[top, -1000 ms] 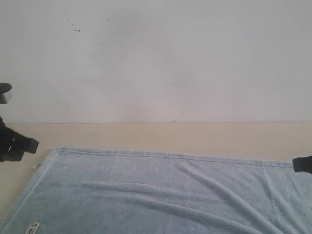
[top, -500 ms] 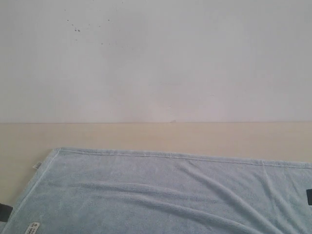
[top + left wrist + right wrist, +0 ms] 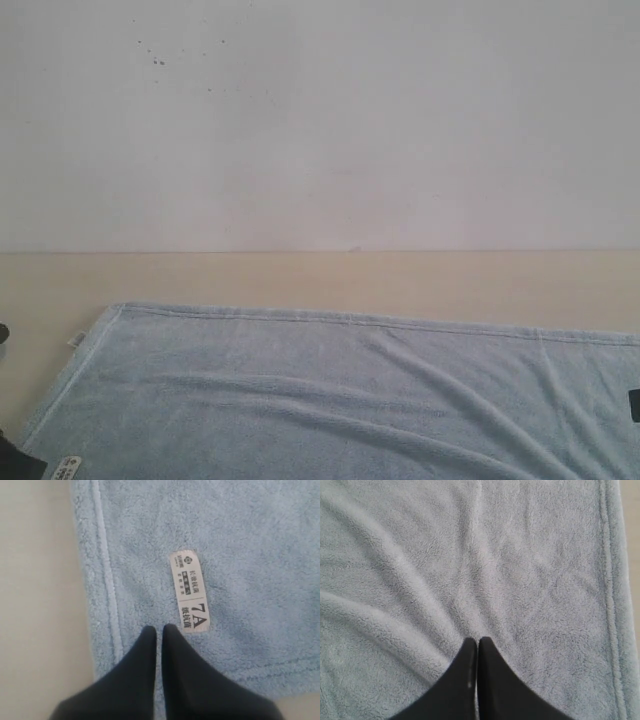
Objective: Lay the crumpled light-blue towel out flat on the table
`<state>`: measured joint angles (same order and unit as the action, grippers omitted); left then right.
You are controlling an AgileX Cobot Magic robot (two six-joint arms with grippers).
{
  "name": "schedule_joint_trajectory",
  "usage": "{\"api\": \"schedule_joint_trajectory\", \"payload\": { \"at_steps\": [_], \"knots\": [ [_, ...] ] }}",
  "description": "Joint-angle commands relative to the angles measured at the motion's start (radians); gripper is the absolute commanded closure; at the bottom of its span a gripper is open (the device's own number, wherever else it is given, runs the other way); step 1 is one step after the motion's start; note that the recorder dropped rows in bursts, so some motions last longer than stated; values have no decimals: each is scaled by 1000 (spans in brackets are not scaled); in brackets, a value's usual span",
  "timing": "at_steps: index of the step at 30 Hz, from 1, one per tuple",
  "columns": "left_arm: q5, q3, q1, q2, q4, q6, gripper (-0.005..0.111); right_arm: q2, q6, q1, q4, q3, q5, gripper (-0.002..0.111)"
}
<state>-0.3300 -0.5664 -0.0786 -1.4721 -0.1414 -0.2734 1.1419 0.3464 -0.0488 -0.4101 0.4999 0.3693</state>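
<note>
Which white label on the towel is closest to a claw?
The printed label lying flat on the towel, just ahead of the left gripper. The small side tab sits farther off, nearer the wall.

Pale blue towel [image 3: 330, 390], beige table [image 3: 300, 275], white wall [image 3: 320, 120]

A plain white wall [image 3: 400, 120] is seen filling the upper half of the exterior view. A scatter of small dark specks [image 3: 158, 60] is marked on it toward the upper left.
</note>
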Motion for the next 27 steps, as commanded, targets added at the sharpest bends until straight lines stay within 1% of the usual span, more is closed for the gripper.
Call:
{"api": "schedule_joint_trajectory", "payload": {
  "at_steps": [1,10,15,18,22,27],
  "knots": [
    [24,2,-3,-66,-12,-9,103,-5,3,-2,-3,-3,-28,108],
    [14,-15,-3,-162,1,-36,103,-5,1,-2,-3,-3,-45,108],
    [-2,-15,-3,-182,1,-39,103,-5,-1,-2,-5,-3,-47,108],
    [-58,-15,-3,-182,4,-39,103,-5,-1,-2,-5,-3,-47,108],
    [-163,-15,-3,-182,77,-34,103,-5,-1,-2,-5,-3,-47,108],
    [-266,-15,-3,-182,208,77,103,-5,-2,-2,-5,-3,-35,108]
  ]
}}
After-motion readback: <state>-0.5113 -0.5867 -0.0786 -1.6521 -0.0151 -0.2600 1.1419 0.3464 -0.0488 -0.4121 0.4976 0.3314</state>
